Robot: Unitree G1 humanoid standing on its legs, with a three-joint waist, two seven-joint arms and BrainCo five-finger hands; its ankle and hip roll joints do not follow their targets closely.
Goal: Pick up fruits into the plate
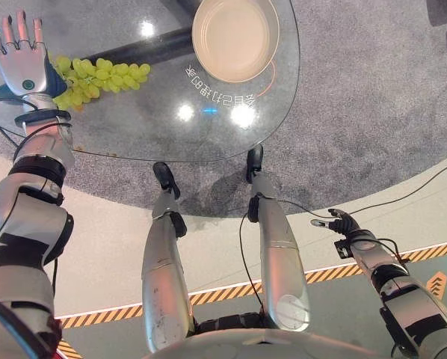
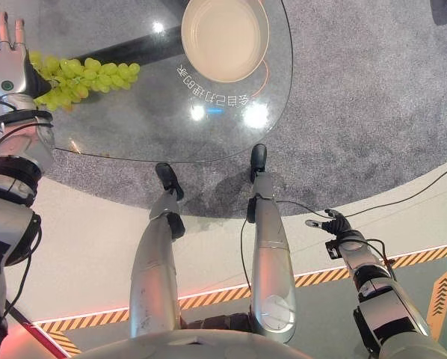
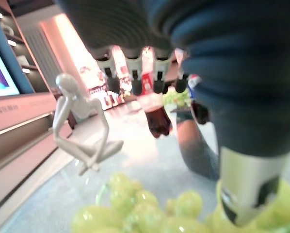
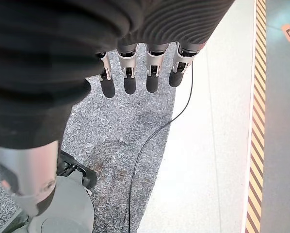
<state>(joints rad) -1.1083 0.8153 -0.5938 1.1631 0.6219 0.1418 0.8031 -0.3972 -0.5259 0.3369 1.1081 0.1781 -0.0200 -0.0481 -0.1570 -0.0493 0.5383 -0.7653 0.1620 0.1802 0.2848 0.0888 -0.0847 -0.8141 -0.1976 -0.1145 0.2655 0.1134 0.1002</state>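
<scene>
A bunch of pale green grapes [image 1: 100, 78] is lying on the round glass table [image 1: 156, 127] at about nine o'clock from the shallow round beige plate [image 1: 235, 37], well apart from it. The left hand [image 1: 18, 56] is hovering over the bunch's outer end, fingers straight and spread, holding nothing. The right hand [image 1: 341, 223] is hanging low beside the table, fingers relaxed, empty.
</scene>
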